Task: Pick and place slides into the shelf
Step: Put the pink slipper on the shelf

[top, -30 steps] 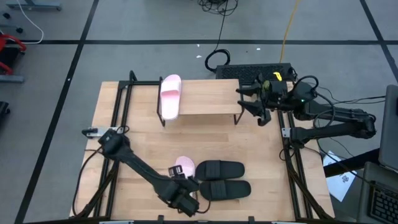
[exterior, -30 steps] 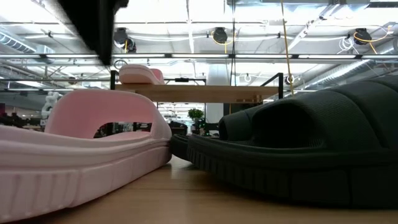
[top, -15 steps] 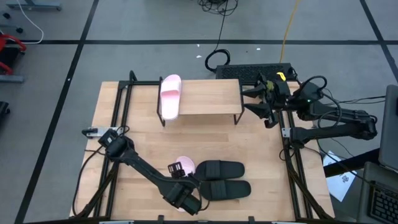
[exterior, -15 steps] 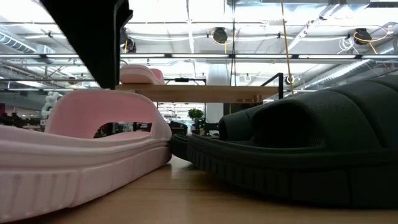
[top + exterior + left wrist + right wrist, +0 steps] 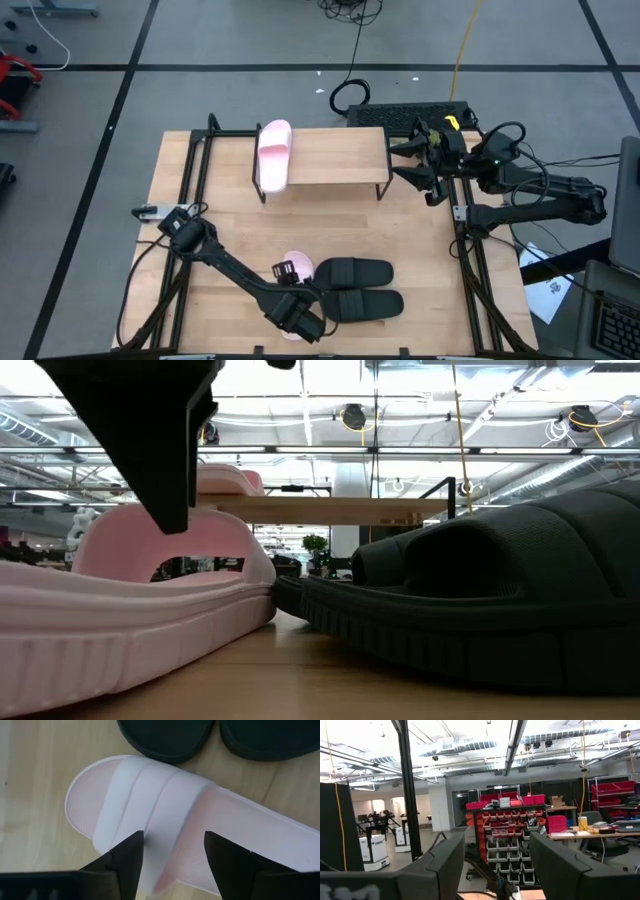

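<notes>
left gripper (image 5: pixel 172 857) straddles pink slide (image 5: pixel 165 820) — hidden from above.

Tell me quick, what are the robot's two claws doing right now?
Left gripper: open, fingers either side of the pink slide strap, not holding it yet.
Right gripper: open, holding nothing, beside the shelf.

Table (image 5: pixel 220 230): shelf (image 5: pixel 335 158) upper centre carrying 1 pink slide (image 5: pixel 273 155); lower centre, 1 pink slide (image 5: pixel 296 265) beside 2 black slides (image 5: pixel 358 288).
</notes>
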{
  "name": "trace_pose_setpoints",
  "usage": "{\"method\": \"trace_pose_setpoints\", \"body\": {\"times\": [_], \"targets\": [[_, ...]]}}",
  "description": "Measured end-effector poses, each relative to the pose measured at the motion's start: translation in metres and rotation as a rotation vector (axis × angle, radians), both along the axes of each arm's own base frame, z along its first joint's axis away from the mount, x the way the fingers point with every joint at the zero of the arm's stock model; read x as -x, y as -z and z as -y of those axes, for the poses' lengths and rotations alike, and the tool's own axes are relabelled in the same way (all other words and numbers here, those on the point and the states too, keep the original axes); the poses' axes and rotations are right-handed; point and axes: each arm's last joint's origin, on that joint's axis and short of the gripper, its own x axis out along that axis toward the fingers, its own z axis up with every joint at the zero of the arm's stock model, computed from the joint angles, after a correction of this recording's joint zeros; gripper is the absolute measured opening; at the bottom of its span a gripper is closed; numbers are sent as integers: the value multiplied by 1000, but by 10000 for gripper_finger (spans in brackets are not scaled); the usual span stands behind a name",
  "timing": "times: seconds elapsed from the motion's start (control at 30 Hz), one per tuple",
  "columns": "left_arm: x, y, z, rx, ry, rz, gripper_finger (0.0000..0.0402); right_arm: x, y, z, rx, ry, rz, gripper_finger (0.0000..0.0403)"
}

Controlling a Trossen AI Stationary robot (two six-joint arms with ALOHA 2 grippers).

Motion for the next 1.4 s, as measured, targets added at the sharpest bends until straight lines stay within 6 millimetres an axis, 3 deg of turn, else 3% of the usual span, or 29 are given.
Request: {"method": "trace_pose_setpoints", "body": {"times": [0.33,0.53,0.73,0.9,1.17,1.4], "targets": [[2,3,-8,-108,-55,21,191,0,0,0,0,-1,-2,210],[-2,3,-14,-134,-28,30,141,0,0,0,0,-1,-2,210],[-1,16,-24,-166,-53,6,90,-1,2,0,-3,-2,-22,210],[2,23,-25,-160,-54,-15,18,-2,6,0,-11,-2,-62,210],[5,1,-24,-202,-101,-50,3,-2,7,0,-13,-2,-73,210],[10,-42,-15,-215,-74,26,2,-2,6,0,-13,-1,-67,210]]}}
